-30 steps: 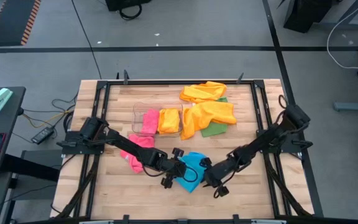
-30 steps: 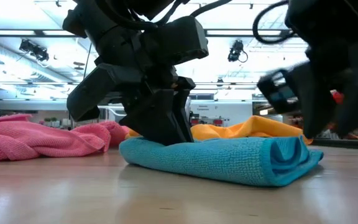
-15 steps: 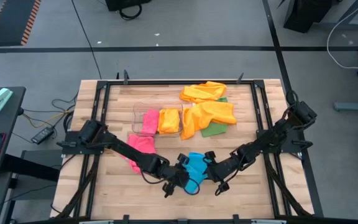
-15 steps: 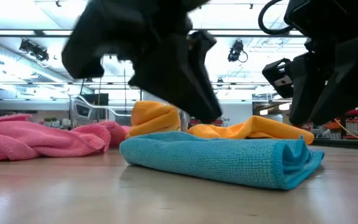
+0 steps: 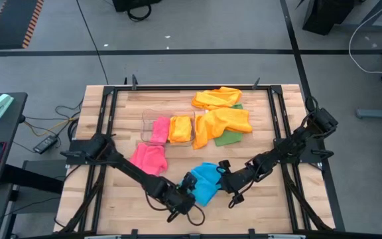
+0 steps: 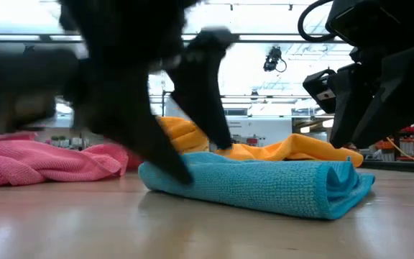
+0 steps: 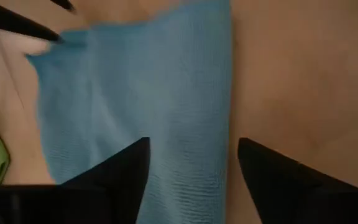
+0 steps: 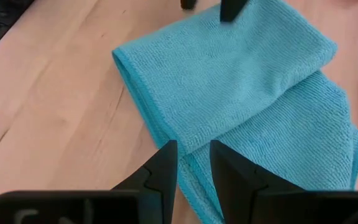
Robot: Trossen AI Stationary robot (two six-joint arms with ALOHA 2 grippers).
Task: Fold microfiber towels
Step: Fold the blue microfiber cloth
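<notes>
The blue towel (image 5: 203,182) lies folded at lower centre of the high view, and you see the left gripper (image 5: 184,200) spread apart just beside it, released, while the right gripper (image 5: 225,184), fingers nearly together and pinching nothing, hovers at its other edge.

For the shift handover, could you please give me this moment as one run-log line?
blue towel: folded, flat on table | left gripper: open over it | right gripper: narrow gap, holding nothing | pink towel: unfolded

No readable text

No legible words, labels, brands, numbers or signs can be made out in any view; distant room signage is blurred.
</notes>
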